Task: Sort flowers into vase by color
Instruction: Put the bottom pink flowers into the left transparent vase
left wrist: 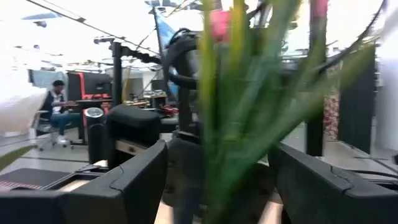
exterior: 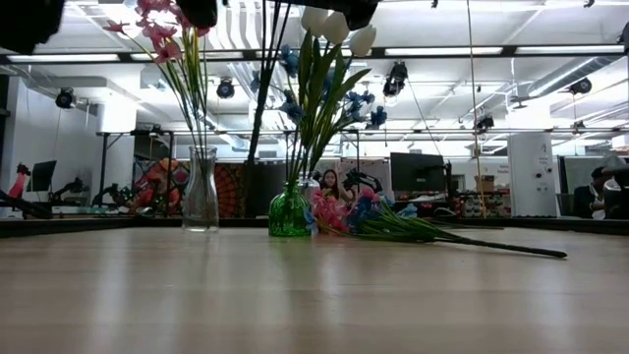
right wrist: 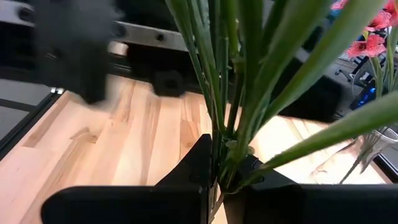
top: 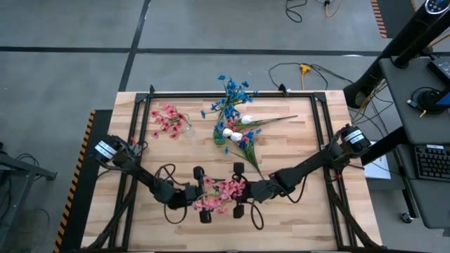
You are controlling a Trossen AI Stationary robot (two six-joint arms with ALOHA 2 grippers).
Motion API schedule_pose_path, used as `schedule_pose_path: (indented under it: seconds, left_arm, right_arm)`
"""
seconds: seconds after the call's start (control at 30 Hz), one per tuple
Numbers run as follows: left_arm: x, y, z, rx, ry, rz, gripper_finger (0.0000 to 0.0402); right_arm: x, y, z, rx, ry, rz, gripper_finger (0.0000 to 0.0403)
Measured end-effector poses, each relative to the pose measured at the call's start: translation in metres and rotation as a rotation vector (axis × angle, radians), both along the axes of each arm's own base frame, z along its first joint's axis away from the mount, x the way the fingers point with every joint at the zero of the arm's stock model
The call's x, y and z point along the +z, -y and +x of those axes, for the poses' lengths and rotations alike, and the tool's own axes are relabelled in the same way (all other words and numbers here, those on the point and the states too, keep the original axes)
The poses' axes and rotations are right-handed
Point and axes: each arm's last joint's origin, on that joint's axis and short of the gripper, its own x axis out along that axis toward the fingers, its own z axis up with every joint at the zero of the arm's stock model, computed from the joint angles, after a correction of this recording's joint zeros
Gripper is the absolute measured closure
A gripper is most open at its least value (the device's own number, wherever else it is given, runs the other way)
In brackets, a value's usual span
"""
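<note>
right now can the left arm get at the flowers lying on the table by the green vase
Probably not at once. The left gripper is open around the pink sprig that the right gripper clamps, and the lying flowers sit farther off beyond the green vase.

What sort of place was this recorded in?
Probably a robotics lab or open workshop: a wooden table on grey concrete floor, monitors and cluttered desks behind, a seated person, exposed ceiling lights.

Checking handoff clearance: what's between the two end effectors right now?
High view: only the pink flower sprig lies between the left end effector and right end effector; the right is shut on its stems, the left is open.
</note>
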Motion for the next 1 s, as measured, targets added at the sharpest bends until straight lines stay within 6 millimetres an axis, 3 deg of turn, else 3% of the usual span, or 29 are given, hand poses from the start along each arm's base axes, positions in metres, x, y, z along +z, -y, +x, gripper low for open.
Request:
schedule_pose_path:
  seconds: [0.47,0.7,1.0]
  left_arm:
    - [-0.0041,-0.0112,0.0090,-0.004,0.001,-0.043,0.0204]
    - [-0.0059,-0.0111,0.0095,-0.002,-0.008,-0.038,0.0263]
    - [-0.0058,-0.0114,0.0095,0.006,-0.008,-0.041,0.0376]
  right_arm:
    - [-0.0018,0.0002,-0.0004,0.001,-0.007,-0.005,0.0385]
    - [-0.0017,0.0002,-0.0003,0.000,-0.006,-0.003,0.0329]
    - [-0.0019,-0.0001,-0.0005,-0.002,-0.005,0.008,0.0260]
